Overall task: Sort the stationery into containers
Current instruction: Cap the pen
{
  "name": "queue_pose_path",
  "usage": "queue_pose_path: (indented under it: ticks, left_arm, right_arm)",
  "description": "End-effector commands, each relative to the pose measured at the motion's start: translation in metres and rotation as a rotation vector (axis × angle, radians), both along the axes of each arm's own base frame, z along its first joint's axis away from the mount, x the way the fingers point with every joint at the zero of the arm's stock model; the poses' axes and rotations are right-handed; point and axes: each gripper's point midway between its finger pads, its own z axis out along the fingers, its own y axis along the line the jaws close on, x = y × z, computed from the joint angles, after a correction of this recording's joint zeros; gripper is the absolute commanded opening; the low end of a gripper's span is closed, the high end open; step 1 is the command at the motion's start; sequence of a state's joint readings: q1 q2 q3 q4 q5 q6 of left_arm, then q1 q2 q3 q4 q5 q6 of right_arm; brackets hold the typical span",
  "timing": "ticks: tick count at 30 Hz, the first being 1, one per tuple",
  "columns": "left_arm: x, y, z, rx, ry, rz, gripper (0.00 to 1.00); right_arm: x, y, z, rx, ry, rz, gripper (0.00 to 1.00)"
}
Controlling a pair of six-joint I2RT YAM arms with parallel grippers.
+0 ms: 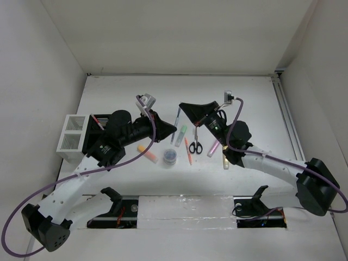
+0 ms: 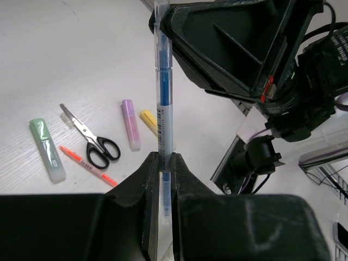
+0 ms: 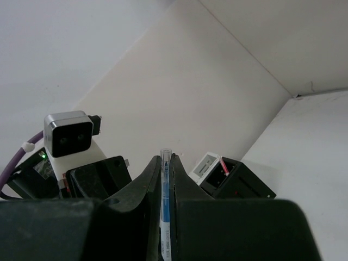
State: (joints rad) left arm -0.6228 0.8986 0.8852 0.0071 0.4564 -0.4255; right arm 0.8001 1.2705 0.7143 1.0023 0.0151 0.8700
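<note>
Item: blue pen [image 2: 164, 92], barcode on barrel, lettering unreadable. Held above the table [image 2: 65, 54], left of the scissors [image 2: 92, 140] in the top view.
Left end effector [image 2: 165, 157]: clamped around the middle.
Right end effector [image 3: 166, 163]: closed on one end.
Beside scissors: green highlighter [image 2: 48, 149], orange pen [image 2: 87, 165] with illegible print, pink highlighter [image 2: 130, 124].
</note>
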Motion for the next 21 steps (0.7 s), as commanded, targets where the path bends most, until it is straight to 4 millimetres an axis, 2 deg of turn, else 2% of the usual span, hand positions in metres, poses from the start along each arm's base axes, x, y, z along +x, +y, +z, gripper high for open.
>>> queue_pose_path:
  ticks: [1,7,9,14,18,21]
  left_arm:
    - [0.01,0.012,0.063,-0.065,-0.19,0.08,0.0]
    - [0.012,0.016,0.071,-0.048,-0.221,0.099,0.0]
    - [0.01,0.015,0.074,-0.056,-0.23,0.09,0.0]
    - [0.008,0.013,0.079,-0.07,-0.247,0.071,0.0]
    - [0.005,0.017,0.085,-0.077,-0.272,0.082,0.0]
    - [0.006,0.017,0.08,-0.071,-0.265,0.082,0.0]
  right_arm:
    - [-0.016,0.018,-0.011,-0.119,-0.021,0.118,0.0]
    - [-0.02,0.027,-0.028,-0.212,-0.037,0.154,0.0]
    - [-0.018,0.031,-0.045,-0.243,-0.009,0.168,0.0]
    - [-0.019,0.04,-0.067,-0.302,0.005,0.209,0.0]
    - [-0.016,0.039,-0.084,-0.338,0.032,0.211,0.0]
    - [-0.017,0.04,-0.09,-0.357,0.037,0.22,0.0]
